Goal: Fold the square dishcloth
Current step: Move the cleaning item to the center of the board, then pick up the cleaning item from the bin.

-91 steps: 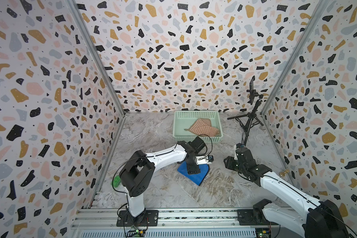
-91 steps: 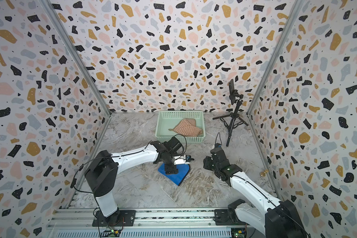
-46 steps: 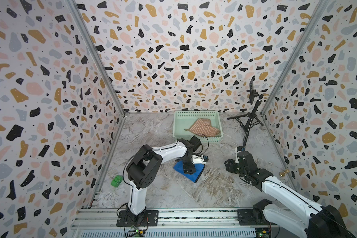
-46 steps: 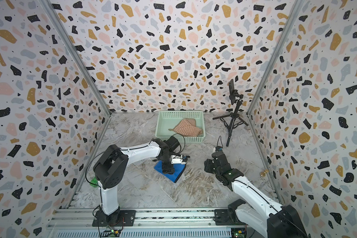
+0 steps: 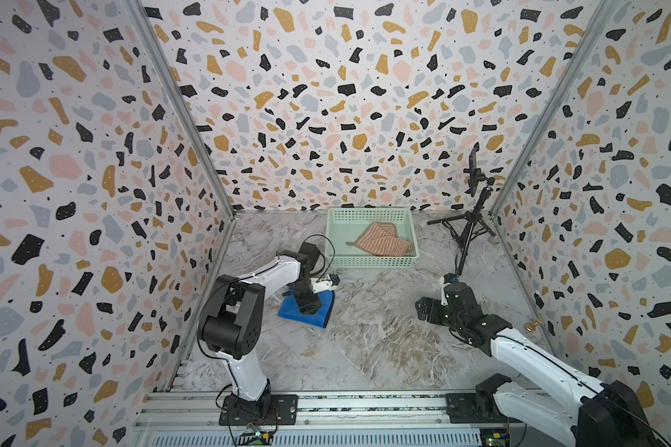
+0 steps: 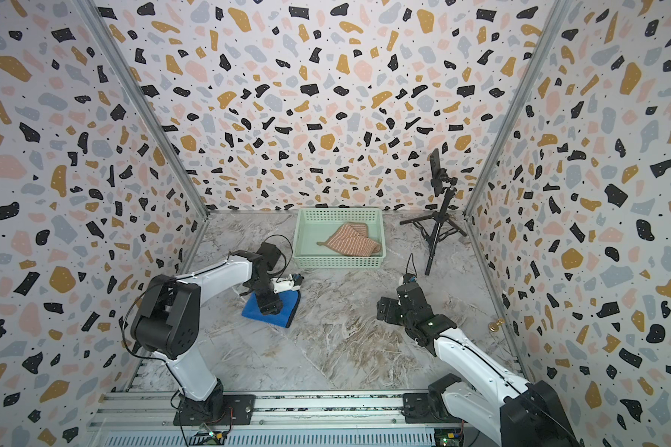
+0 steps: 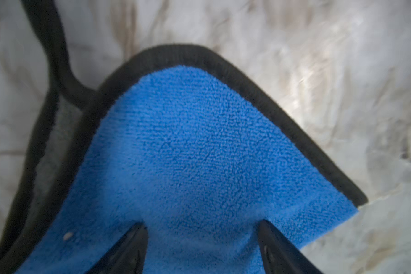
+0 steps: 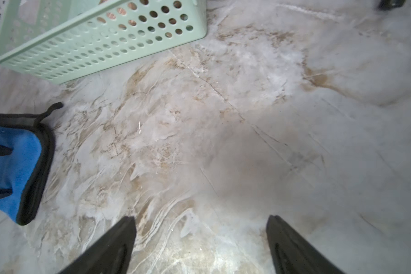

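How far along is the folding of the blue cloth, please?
Done: the blue cloth lies folded over on the table, its edges stacked in layers. In hand: the left gripper sits on top of it, jaws apart, gripping nothing; the right gripper is open over the table, apart from the cloth. Left: probably only lifting the arm away, unless another fold is wanted.

Bare marble-patterned tabletop fills the centre and lower middle in both top views, free for passage. A pale green perforated plastic basket blocks the upper centre and a black tripod stand the upper right. The left arm hangs over the folded blue dishcloth centre-left.
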### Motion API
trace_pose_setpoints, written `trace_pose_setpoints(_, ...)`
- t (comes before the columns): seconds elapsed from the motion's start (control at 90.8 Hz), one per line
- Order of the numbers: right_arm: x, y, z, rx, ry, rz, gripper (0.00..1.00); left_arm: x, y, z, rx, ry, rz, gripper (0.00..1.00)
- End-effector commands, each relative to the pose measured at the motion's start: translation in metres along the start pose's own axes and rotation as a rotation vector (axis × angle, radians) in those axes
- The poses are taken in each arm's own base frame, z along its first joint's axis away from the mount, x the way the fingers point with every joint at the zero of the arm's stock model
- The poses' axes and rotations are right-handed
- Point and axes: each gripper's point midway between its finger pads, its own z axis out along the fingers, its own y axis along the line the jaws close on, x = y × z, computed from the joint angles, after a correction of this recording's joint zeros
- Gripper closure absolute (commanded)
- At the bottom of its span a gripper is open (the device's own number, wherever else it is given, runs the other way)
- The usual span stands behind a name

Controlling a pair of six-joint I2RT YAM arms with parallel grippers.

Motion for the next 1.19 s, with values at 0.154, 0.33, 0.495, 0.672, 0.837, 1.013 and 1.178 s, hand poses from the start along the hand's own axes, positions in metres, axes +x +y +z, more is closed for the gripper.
trace_pose_setpoints(0.154, -0.071, 0.028, -0.009, 0.034, -0.099, -0.02, 0.19, 0.031, 0.027, -0.005, -0.027, 0.017, -0.04, 0.23)
trace_pose_setpoints(0.33, -0.121, 0.058, 0.018, 0.058, -0.074, -0.047, 0.29, 0.035, 0.039, -0.035, -0.054, -0.082, -0.047, 0.17)
trace_pose_setpoints(0.495, -0.153, 0.073, 0.049, 0.105, -0.029, -0.069, 0.35, 0.05, 0.053, -0.045, -0.07, -0.078, -0.095, 0.18)
trace_pose_setpoints(0.672, -0.16, 0.078, 0.085, 0.146, 0.058, -0.08, 0.42, 0.045, 0.021, -0.065, -0.015, -0.138, -0.09, 0.19)
trace_pose_setpoints(0.837, -0.163, 0.072, 0.105, 0.185, 0.073, -0.065, 0.44, 0.033, -0.009, -0.075, -0.027, -0.159, -0.015, 0.2)
trace_pose_setpoints(1.013, -0.165, 0.064, 0.126, 0.216, 0.087, -0.039, 0.46, 0.014, -0.021, -0.057, -0.024, -0.136, 0.014, 0.21)
trace_pose_setpoints(1.178, -0.173, 0.058, 0.143, 0.241, 0.081, -0.018, 0.48, 0.002, -0.011, -0.034, -0.031, -0.08, 0.004, 0.22)
